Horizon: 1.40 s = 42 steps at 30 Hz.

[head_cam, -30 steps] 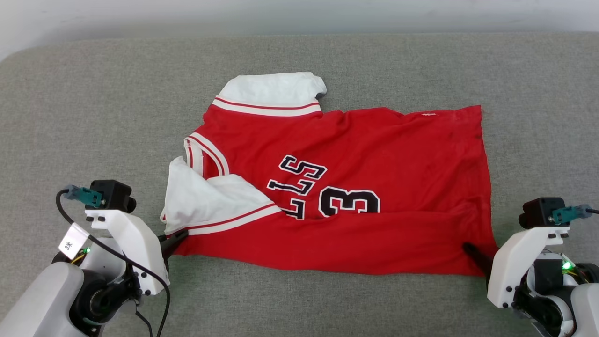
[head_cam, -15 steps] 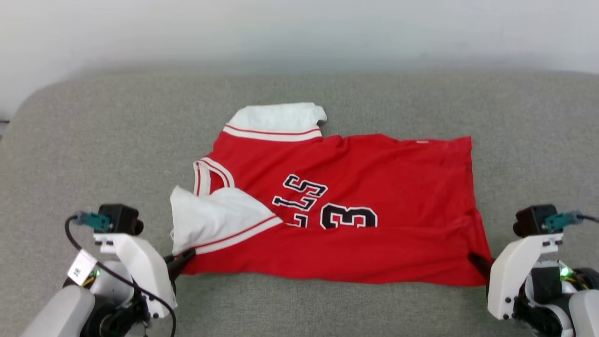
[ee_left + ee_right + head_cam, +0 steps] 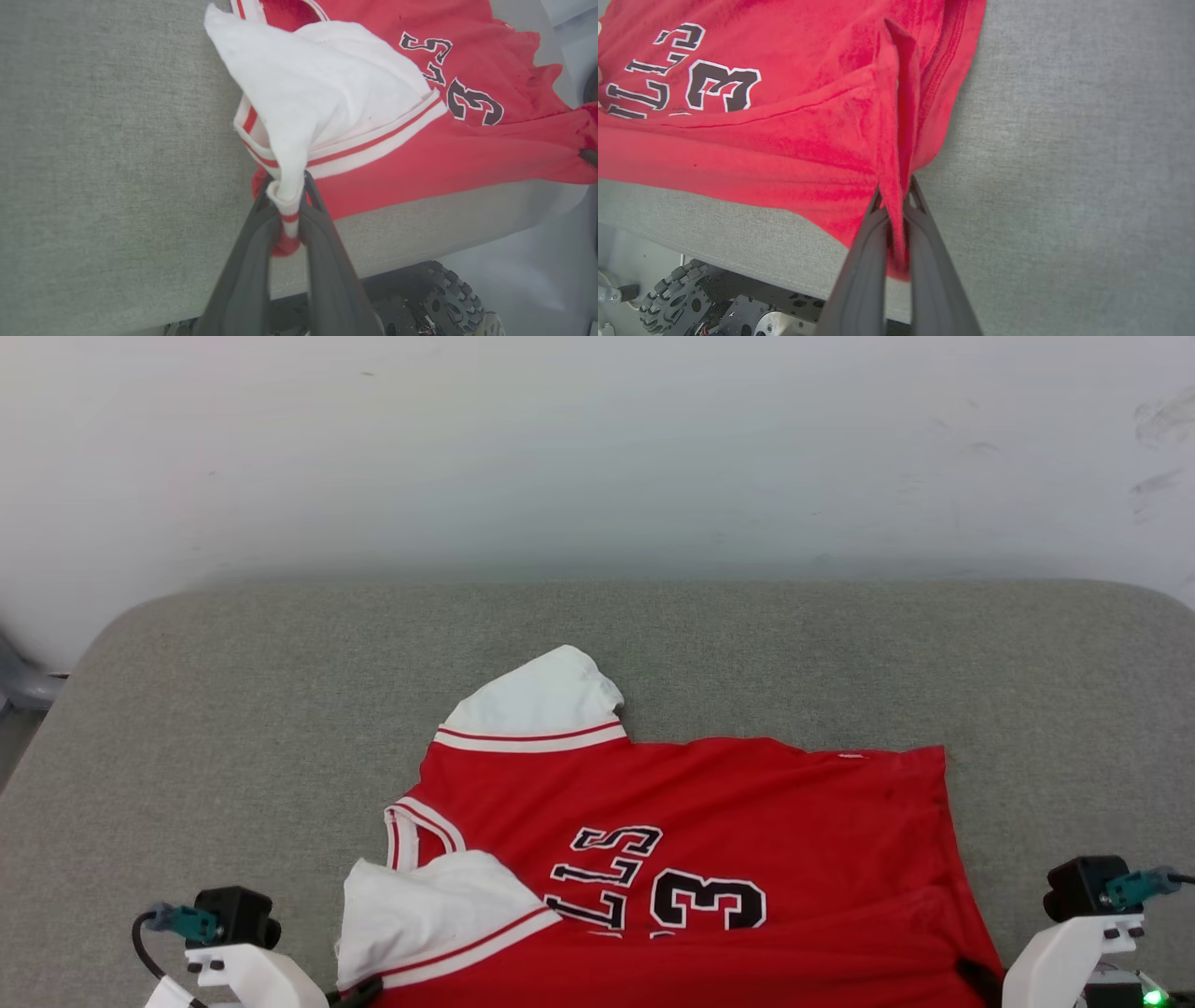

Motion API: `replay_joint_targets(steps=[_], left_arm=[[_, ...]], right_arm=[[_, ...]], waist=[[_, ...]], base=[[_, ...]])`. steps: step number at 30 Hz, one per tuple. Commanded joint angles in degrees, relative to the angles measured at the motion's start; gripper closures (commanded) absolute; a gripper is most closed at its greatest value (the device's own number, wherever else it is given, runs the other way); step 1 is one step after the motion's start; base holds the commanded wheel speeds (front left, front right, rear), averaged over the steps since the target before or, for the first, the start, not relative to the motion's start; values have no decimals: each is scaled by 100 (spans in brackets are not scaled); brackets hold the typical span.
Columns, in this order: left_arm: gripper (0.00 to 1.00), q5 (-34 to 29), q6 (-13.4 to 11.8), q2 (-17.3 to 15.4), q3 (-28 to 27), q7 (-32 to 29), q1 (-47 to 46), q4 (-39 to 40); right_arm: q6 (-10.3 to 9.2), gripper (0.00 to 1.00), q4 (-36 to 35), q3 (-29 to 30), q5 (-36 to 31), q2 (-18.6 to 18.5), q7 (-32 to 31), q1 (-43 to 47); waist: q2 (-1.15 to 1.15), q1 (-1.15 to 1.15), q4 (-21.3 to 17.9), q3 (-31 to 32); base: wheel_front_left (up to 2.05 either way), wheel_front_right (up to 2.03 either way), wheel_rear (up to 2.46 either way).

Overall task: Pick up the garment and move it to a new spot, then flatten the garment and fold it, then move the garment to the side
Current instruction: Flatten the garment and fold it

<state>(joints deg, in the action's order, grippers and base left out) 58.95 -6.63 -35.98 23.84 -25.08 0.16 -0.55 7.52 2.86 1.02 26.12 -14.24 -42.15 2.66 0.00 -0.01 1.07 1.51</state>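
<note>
1. Since a second ago the whole head view has slid downward, because the camera has tilted up. More of the pale wall (image 3: 597, 457) shows, and the garment (image 3: 747, 821) sits lower, its near edge now cut by the bottom border. Its far white sleeve has drawn from a wide, flat shape into a narrower peak.
2. Head view, arms: white wrist brackets with black cameras sit at the two lower corners. The left gripper (image 3: 362, 989) points inward at the near sleeve's striped trim. The right gripper (image 3: 976, 978) points inward at the near hem corner.
3. Head view, cloth: the garment lies sideways on the grey tabletop (image 3: 233, 709) — collar toward the left, hem toward the right.
4. Head view, writing: dark, white-outlined "LLS" lies turned on its side with a "3" beside it, and a red fold covers the rest. A small pale tag by the far hem is too small to read.
5. Left wrist view: the left gripper (image 3: 287, 186) has its fingers pressed together on the bunched white sleeve and its striped cuff, near the tabletop's front edge. A knobbly wheel (image 3: 448, 298) shows below.
6. Right wrist view: the right gripper (image 3: 896, 191) pinches a fold of red hem, which stands up as a ridge — also near the front edge.
</note>
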Motion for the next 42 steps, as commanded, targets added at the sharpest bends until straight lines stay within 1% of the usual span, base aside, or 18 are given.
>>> replay_joint_targets(steps=[1,5,8,9,10,11,12,13,14,18,22,23,24,28,33,38,42], left_arm=[[100,87,-58,17,-2,36,215,19],[100,156,-86,114,29,89,396,-74],[100,162,-17,247,54,209,407,-259],[100,159,3,293,86,223,391,-349],[100,79,13,315,97,297,325,-441],[80,70,29,357,110,335,271,-533],[51,85,68,418,140,351,254,-600],[9,65,106,456,152,398,222,-647],[0,25,129,474,155,456,183,-701],[0,-151,205,524,152,754,70,-805],[0,-442,252,513,118,1209,-4,-801],[0,-546,245,501,99,1354,-37,-776],[0,-681,216,526,70,1610,-85,-747],[0,-1027,135,561,3,2185,-182,-688],[0,-1408,47,602,-96,2880,-332,-591],[0,-1693,29,667,-161,3440,-559,-545],[0,-1857,64,694,-171,3595,-924,-553]], right_arm=[[-6,100,-55,73,2,84,-23,214],[-6,100,-49,127,-36,182,11,418],[-6,100,30,166,-38,278,85,566],[-5,98,73,172,-30,296,135,606],[-5,77,112,173,-40,306,194,626],[-6,20,160,184,-10,343,269,641],[-5,0,196,173,-3,346,349,650],[-5,0,207,172,0,344,456,656],[-5,0,217,172,15,354,562,661],[-5,0,61,122,-4,386,1316,676],[-5,0,-155,93,-180,393,2379,671],[-4,0,-191,80,-224,406,2633,659],[-5,0,-237,71,-387,375,3091,627],[-5,0,-354,117,-675,427,3767,585],[-4,0,-559,117,-940,533,4187,458],[-4,0,-828,152,-1014,593,4130,263],[-4,0,-1114,224,-1100,629,4054,-2]], waist=[[0,1,-1,10],[0,1,-17,-8],[0,1,-23,-38],[0,1,-20,-50],[0,1,-13,-61],[0,1,-13,-70],[0,1,-12,-75],[0,1,-8,-76],[0,1,-4,-75],[0,1,7,-46],[0,1,-4,-4],[0,1,-12,4],[0,1,-28,23],[0,1,-69,56],[0,1,-169,9],[0,1,-313,-172],[0,1,-410,-592]], base=[[0,0,0],[0,0,0],[0,0,0],[0,0,0],[0,0,0],[0,0,0],[0,0,0],[0,0,0],[0,0,0],[0,0,0],[0,0,0],[0,0,0],[0,0,0],[0,0,0],[0,0,0],[0,0,0],[0,0,0]])
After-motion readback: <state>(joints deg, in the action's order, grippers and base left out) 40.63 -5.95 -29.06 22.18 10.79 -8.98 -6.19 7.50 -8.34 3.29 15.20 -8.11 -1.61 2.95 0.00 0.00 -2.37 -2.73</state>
